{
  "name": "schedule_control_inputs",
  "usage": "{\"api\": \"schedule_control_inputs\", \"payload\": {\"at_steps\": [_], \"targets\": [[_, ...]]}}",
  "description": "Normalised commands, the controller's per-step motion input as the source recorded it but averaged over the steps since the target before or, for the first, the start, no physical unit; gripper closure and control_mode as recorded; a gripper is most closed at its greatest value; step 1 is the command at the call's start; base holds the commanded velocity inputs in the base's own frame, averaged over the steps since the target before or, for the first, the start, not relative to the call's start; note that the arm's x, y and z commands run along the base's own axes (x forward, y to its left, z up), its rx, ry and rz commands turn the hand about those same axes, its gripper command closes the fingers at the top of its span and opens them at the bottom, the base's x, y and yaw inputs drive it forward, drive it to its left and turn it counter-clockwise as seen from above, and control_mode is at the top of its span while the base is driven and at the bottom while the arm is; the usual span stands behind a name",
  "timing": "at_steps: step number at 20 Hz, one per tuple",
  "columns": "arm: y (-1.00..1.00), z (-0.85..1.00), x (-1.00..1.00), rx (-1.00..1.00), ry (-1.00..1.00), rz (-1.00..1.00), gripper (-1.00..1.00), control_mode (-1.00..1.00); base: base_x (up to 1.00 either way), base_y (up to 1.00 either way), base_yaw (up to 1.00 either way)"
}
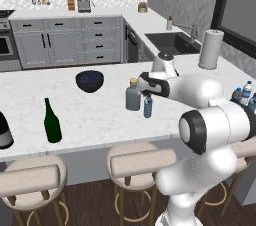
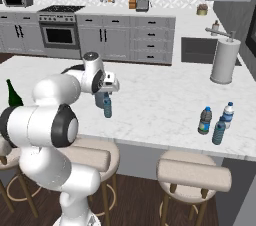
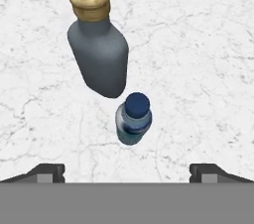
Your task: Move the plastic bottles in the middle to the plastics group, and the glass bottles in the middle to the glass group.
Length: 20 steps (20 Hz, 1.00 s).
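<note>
1. A small water bottle [image 3: 133, 125] with a blue cap stood upright on the marble counter [image 1: 95, 115] in the middle, just beside the squat grey bottle [image 3: 97, 54] with the tan cap; from the hand view the two looked close but whether they touched could not be told.
2. The gripper [image 3: 127, 171] hovered above the small bottle with its fingertips [image 3: 47, 172] spread wide and nothing between them, so it held nothing.
3. The step in hand seemed to be the approach to this plastic bottle, with the grasp not yet made.
4. The next move would likely call for coming straight down so the fingers passed on either side of the cap and body, keeping clear of the grey bottle next to it, then closing, lifting, and carrying it to the right.
5. The right base view showed the goal: a cluster of small water bottles [image 2: 216, 122] near the counter's right end, well apart from the middle, beyond which a paper towel roll [image 2: 224, 61] stood.
6. The left base view showed instead the glass side: a tall green wine bottle [image 1: 51, 121] and a fat dark bottle [image 1: 4, 131] at the left edge, plus a dark bowl [image 1: 90, 80] behind the middle pair.
7. The hand view alone showed the spread of the fingertips.
</note>
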Motion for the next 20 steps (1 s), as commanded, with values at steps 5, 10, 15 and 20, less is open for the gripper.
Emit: {"api": "schedule_control_inputs", "payload": {"at_steps": [5,10,15,20], "targets": [[0.02,-0.18,0.16,0.00,-0.01,0.00,-1.00,-1.00,0.00,0.00,0.00],[-0.08,-0.18,0.12,0.00,0.00,0.00,-1.00,-1.00,0.00,0.00,0.00],[-0.05,-0.20,0.21,0.00,0.00,0.00,-1.00,-1.00,0.00,0.00,0.00],[0.00,-0.12,0.24,0.01,0.00,0.00,-1.00,-1.00,0.00,0.00,0.00]]}}
